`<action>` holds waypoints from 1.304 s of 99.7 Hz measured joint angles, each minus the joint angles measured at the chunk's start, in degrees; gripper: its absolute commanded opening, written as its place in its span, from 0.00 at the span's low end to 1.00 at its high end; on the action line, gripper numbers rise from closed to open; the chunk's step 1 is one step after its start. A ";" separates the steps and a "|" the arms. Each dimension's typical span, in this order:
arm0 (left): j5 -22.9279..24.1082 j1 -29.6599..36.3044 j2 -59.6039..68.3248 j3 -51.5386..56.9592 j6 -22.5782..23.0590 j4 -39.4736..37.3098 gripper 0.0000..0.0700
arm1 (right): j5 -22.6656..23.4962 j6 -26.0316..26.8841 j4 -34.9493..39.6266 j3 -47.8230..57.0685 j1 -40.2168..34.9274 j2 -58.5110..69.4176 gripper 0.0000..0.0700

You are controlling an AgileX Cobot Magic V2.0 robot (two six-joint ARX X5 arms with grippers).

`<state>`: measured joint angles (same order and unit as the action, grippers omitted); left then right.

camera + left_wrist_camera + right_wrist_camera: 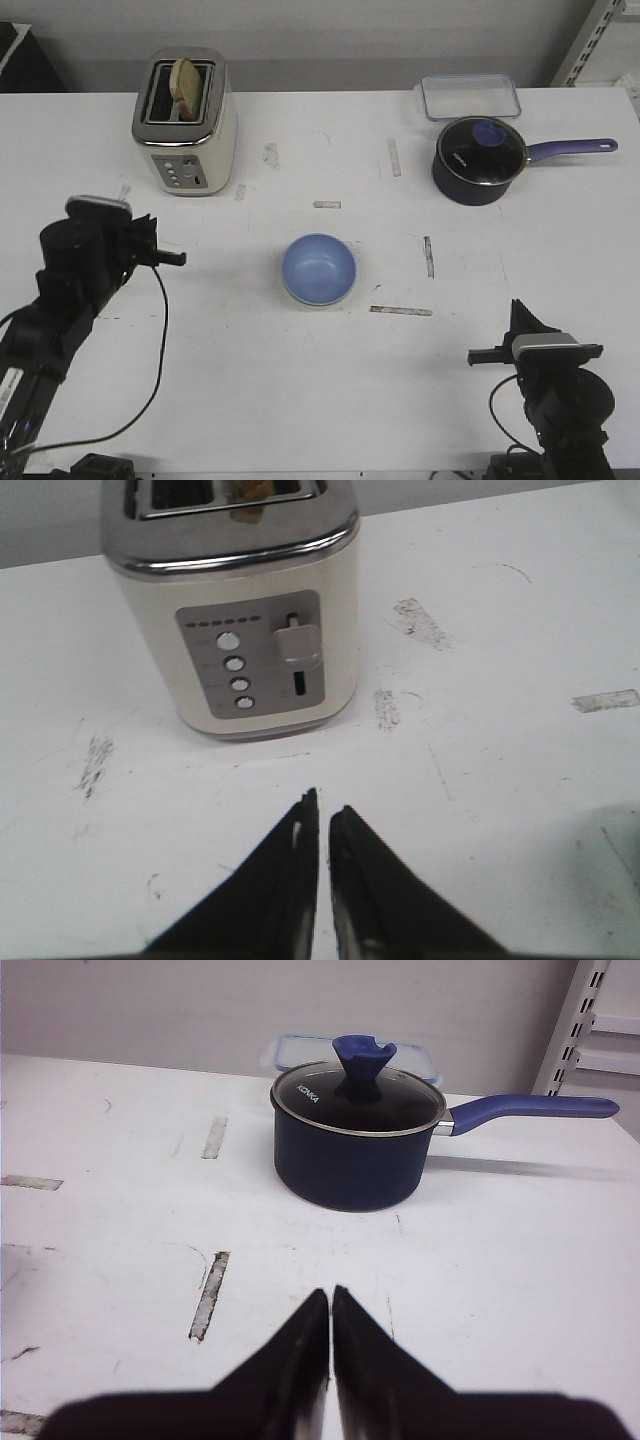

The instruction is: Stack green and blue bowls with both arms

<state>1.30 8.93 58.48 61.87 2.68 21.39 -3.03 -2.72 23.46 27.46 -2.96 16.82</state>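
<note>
Blue bowl [318, 268] sits nested in what looks like the green bowl, mid-counter [300, 400].

Only a thin pale rim shows under the blue one, so the green is hard to confirm. Left pincer [176, 258] and right pincer [480, 356] are both clenched on nothing, well apart from the bowls. A toaster [185, 120] stands behind the left arm; a lidded saucepan [480, 160] and clear container [470, 97] sit far right.
</note>
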 measured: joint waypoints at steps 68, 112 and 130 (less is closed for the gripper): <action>-0.02 -12.79 -36.30 -26.69 -0.09 -2.29 0.00 | -0.02 0.00 0.00 0.00 0.00 0.00 0.00; 0.02 -12.79 -40.81 -26.69 -0.22 -2.89 0.00 | 0.00 0.00 -0.02 0.00 0.00 0.00 0.00; 0.35 -11.19 -43.15 -28.22 -0.24 -5.35 0.00 | 0.00 0.00 -0.02 0.00 0.00 0.00 0.00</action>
<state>1.65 -2.26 15.33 33.65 2.44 16.03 -3.03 -2.72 23.44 27.46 -2.96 16.82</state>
